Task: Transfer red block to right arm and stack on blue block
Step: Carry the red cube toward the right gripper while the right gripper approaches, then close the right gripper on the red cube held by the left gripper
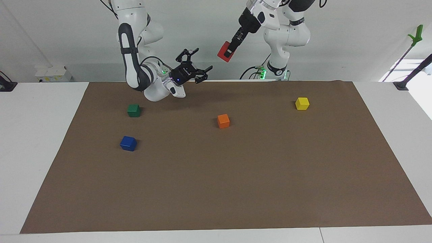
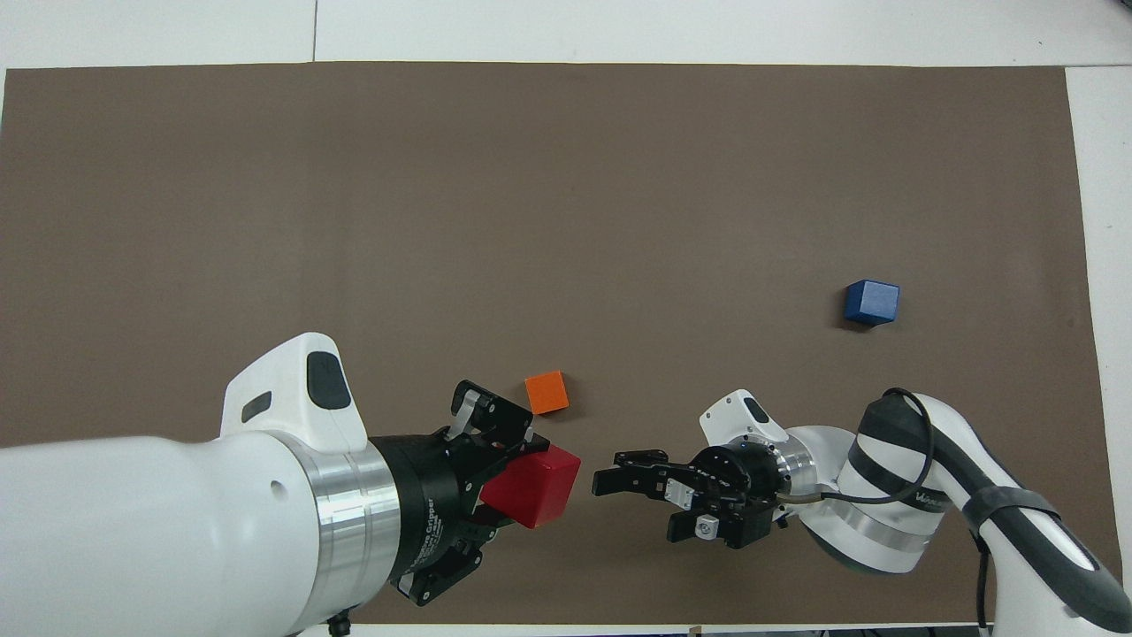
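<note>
**Red block held aloft, open gripper facing it**

In the facing view, reading across from the right arm's end of the table: the green block [image 1: 134,110] sits on the brown mat [image 1: 236,189], and the blue block [image 1: 128,143] lies farther from the robots than it, both resting flat and well apart from each other. Above the mat's edge nearest the robots, the right arm [image 1: 135,50] bends down and forward, its right gripper [image 1: 199,71] raised in the air with fingers spread wide and nothing between them; a small blue light shows on its body. It points toward the red block [image 1: 225,51], which hangs higher up, clamped in the left gripper [image 1: 229,50] of the left arm [image 1: 287,30]. A gap separates the open fingers from the block; they do not touch.

The orange block [image 1: 223,120] lies near the mat's middle, below the two grippers. The yellow block [image 1: 302,103] rests toward the left arm's end, on its own.

From overhead, the left gripper [image 2: 531,473] comes in large at the bottom, closed tight on two faces of the red block [image 2: 535,485], covering the mat just nearer the robots than the orange block [image 2: 546,392]. The right gripper [image 2: 623,473] faces it with jaws apart. The blue block [image 2: 871,302] sits alone toward the right arm's end.
</note>
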Robot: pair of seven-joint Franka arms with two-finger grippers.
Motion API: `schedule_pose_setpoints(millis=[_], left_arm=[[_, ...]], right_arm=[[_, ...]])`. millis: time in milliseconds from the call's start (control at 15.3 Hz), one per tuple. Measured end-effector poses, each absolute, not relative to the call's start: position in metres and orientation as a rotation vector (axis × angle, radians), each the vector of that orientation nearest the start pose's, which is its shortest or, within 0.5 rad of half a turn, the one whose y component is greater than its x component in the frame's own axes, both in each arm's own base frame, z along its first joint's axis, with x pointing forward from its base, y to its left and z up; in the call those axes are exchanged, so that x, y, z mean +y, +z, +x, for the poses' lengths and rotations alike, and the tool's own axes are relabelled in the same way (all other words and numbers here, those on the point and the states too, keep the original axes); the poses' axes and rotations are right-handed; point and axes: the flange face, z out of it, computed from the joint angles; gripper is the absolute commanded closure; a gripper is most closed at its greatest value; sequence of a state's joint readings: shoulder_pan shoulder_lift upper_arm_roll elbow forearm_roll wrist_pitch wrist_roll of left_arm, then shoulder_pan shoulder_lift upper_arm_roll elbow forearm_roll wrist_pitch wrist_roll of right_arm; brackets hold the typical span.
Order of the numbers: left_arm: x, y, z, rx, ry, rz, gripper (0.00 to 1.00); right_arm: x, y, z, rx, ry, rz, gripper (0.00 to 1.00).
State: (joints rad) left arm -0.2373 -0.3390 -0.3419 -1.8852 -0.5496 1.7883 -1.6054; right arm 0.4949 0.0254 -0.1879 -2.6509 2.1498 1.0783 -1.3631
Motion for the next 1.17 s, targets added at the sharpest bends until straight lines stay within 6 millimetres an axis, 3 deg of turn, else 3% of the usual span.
schedule_pose_setpoints(millis=[196,652,1174], left_arm=[[-0.319,0.657,0.348,-1.838,0.505,-2.964,1.0],[-0.315,0.649,0.344,-1.876,0.508,-2.923,1.0],[-0.315,0.648,0.345,-1.885,0.505,-2.923,1.0]], right_arm=[[0.254,0.343,0.361,-0.13,-0.29,-0.843,0.0],[0.285,0.353,0.367,-0.123,-0.354,-0.789,0.0],[0.308,0.359,0.376,-0.121,-0.385,-0.699,0.0]])
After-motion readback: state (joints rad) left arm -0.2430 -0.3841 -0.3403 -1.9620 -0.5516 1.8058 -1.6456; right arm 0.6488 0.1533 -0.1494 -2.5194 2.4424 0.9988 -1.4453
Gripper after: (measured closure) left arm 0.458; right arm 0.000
